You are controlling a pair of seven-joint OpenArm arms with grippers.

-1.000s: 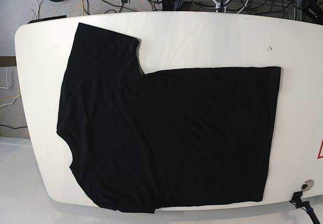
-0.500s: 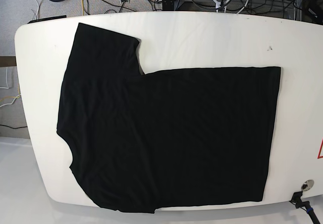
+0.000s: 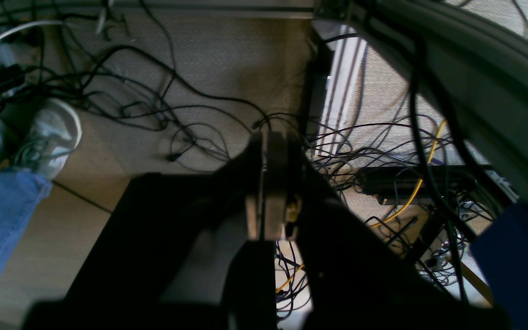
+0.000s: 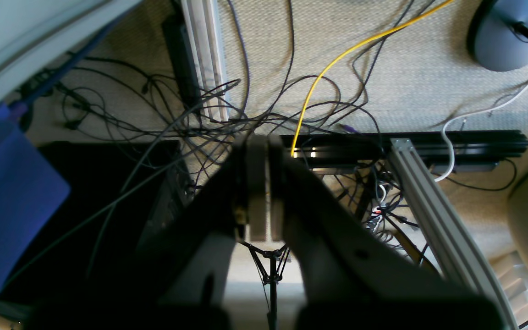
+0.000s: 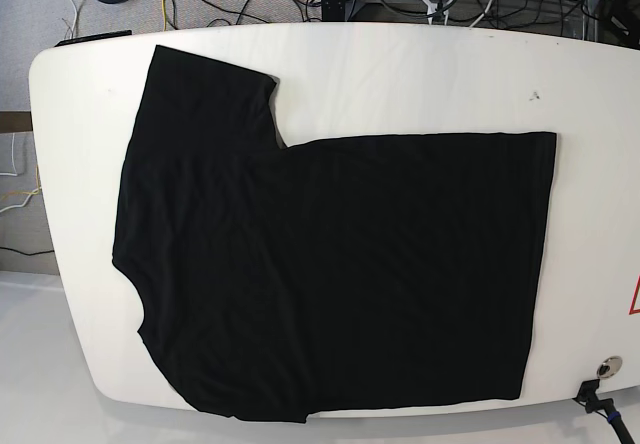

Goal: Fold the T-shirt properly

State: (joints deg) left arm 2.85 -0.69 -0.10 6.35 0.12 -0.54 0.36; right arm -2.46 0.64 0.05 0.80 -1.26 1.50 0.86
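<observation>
T-shirt point(image 5: 330, 264): black, plain side up, spread flat on the white desk point(image 5: 400, 74). One sleeve is laid out toward the far left corner; the hem is at the right, a straight edge running near to far. The near edge hangs slightly over the desk's near rim at the lower left. No print is seen. Against the earlier base frames, no shift in the shirt's outline, sleeve or hem is noted; it lies exactly as before.

Desk: white, rounded corners, a small dark speck at far right. A red-edged mark is cut off at the right border, and a small round metal fitting point(image 5: 607, 369) is set near the near right corner. Unchanged.

Left claw point(image 3: 268, 183): seen partly in the base view and in its wrist view, pads pressed together, nothing pinched. It is held off the desk, over carpet strewn with black cables point(image 3: 190, 114). A jeans leg and grey shoe point(image 3: 48, 137) are seen at the left of that view.

Right claw point(image 4: 259, 188): seen partly in the base view and in its wrist view, pads pressed together, nothing held. It is held over the carpet, with a yellow cable point(image 4: 337, 55) and an aluminium rail point(image 4: 438, 215) below.

Both arms are partly seen at the top of the base view, as in the earlier frames.
</observation>
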